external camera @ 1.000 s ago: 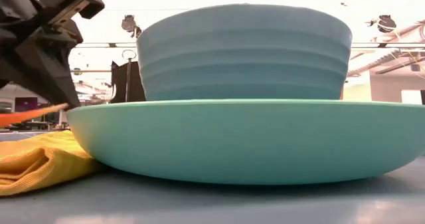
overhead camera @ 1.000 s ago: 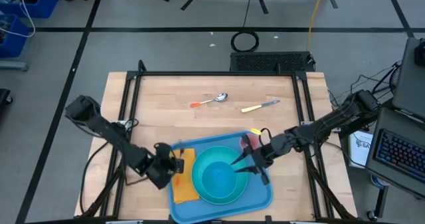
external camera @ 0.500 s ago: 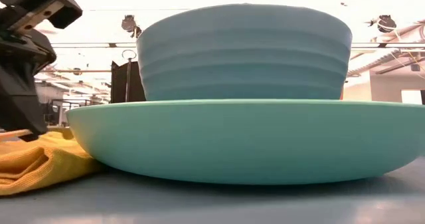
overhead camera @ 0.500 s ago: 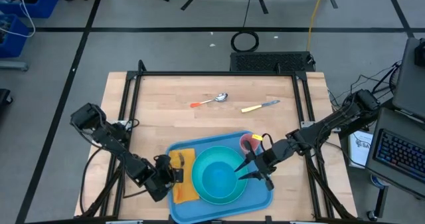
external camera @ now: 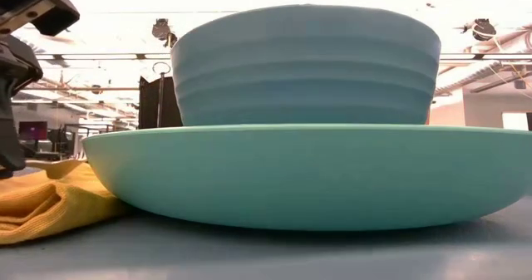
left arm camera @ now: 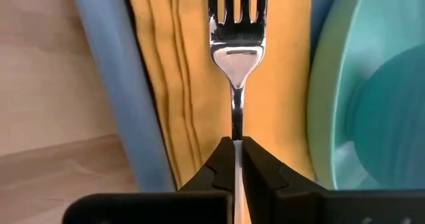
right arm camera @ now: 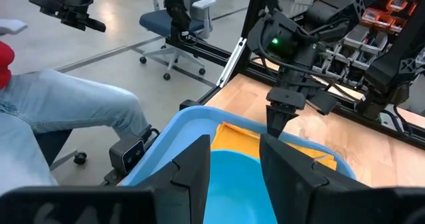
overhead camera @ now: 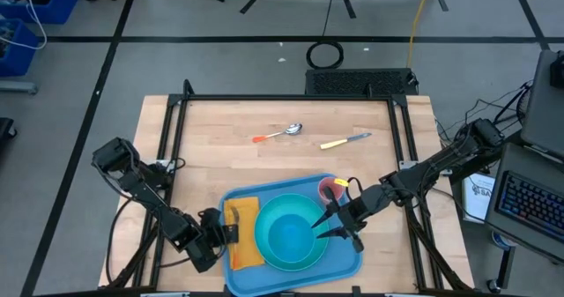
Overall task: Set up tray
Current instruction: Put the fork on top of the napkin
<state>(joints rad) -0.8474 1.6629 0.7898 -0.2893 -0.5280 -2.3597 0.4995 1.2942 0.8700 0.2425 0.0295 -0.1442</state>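
Steel fork (left arm camera: 237, 51), handle hidden, pinched in left gripper (left arm camera: 237, 159) jaws; right gripper (right arm camera: 235, 159) jaws spread

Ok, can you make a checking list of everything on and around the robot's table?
Surface: wooden table.
Job's things: blue tray at the front edge; yellow napkin, teal plate with bowl, pink cup on it.
Clutter: spoon and knife lie off the tray.
End effectors: left end effector shut on fork over the napkin; right end effector open above the bowl.
Cables: yellow cable on the floor.
Surroundings: seated person, office chair.
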